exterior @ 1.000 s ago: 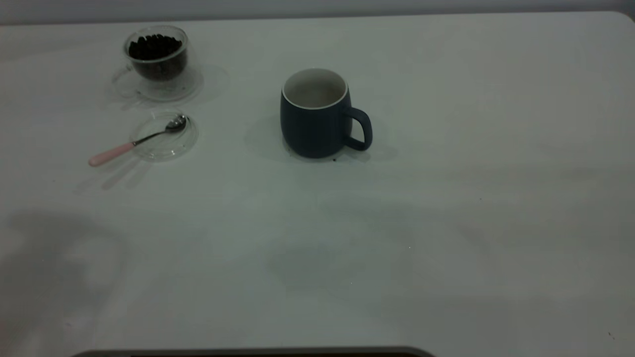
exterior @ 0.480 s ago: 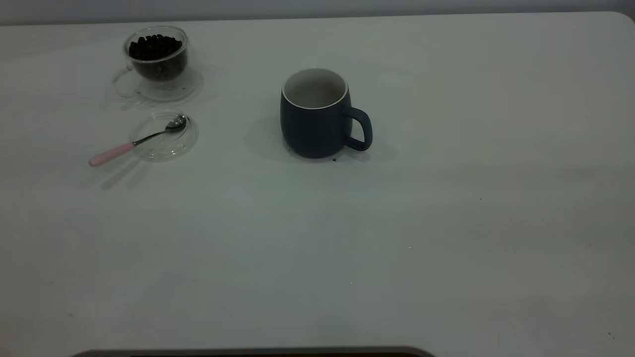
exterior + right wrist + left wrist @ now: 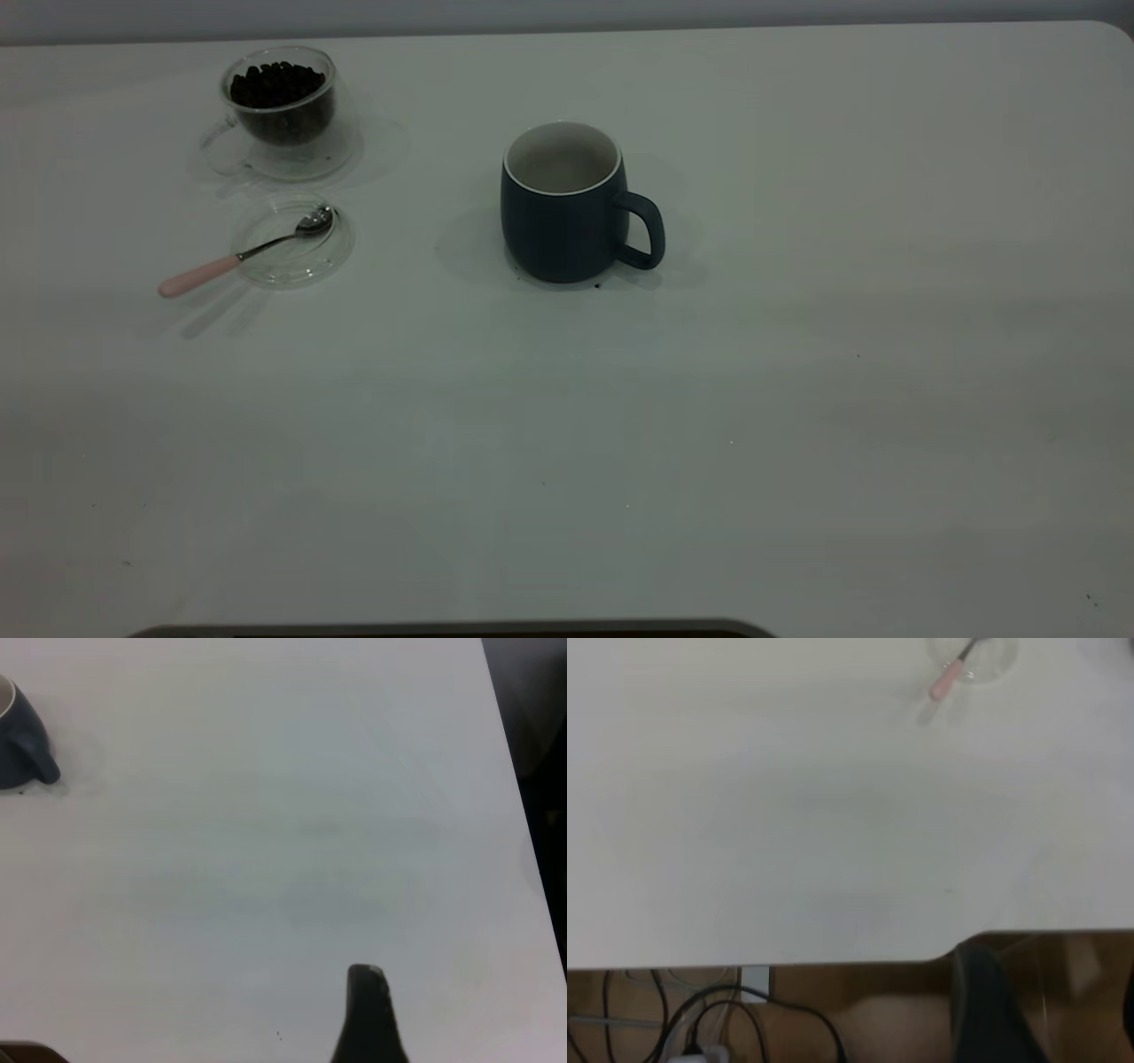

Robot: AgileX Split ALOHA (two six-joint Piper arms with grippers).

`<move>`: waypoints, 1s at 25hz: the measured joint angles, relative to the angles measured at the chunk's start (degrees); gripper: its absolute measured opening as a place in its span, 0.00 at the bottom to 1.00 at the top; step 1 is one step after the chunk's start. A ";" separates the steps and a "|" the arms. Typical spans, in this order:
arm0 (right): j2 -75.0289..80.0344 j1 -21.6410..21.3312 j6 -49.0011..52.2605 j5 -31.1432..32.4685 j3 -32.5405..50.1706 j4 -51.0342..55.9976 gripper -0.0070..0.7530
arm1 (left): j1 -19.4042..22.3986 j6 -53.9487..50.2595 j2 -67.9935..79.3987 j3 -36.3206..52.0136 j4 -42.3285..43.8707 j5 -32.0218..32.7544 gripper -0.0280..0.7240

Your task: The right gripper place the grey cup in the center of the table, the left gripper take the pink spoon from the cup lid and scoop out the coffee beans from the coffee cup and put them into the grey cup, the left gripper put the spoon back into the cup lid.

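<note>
Grey cup (image 3: 564, 206) stands upright about midway along the table (image 3: 797, 399), nearer the far edge than the near one, its handle turned toward the right edge; its white inside looks empty, though the bottom is hard to read. That placement looks done, judged from where it sits. The coffee cup (image 3: 282, 106) stands near the far left corner, full of coffee beans (image 3: 275, 84). Just in front of it lies the cup lid (image 3: 291, 241), with the pink spoon (image 3: 239, 255) resting bowl-in and its handle reaching out over the rim toward the left edge. Either the scooping is left to do or the spoon is already returned; I cannot tell which. Neither claw shows in the exterior view; a dark finger of the right gripper (image 3: 368, 1019) and part of the left gripper (image 3: 992, 1010) appear in the wrist views, holding nothing visible, the right one open and the left part open.
</note>
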 joint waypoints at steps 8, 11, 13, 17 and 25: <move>0.00 0.00 0.00 0.00 0.00 0.00 0.79 | 0.74 2.03 -6.68 3.47 0.00 -1.51 0.62; 0.00 0.00 0.00 0.00 0.00 0.00 0.79 | 0.74 2.81 -7.97 3.57 0.00 -1.46 0.62; 0.00 0.00 0.00 0.00 0.00 0.00 0.79 | 0.74 2.81 -9.05 3.57 0.00 -1.52 0.62; 0.00 0.00 0.00 0.00 0.00 0.00 0.79 | 0.74 2.81 -10.66 3.57 0.00 -1.45 0.62; 0.00 0.00 0.00 0.00 0.00 0.00 0.79 | 0.74 3.16 -10.66 3.57 0.00 -1.45 0.61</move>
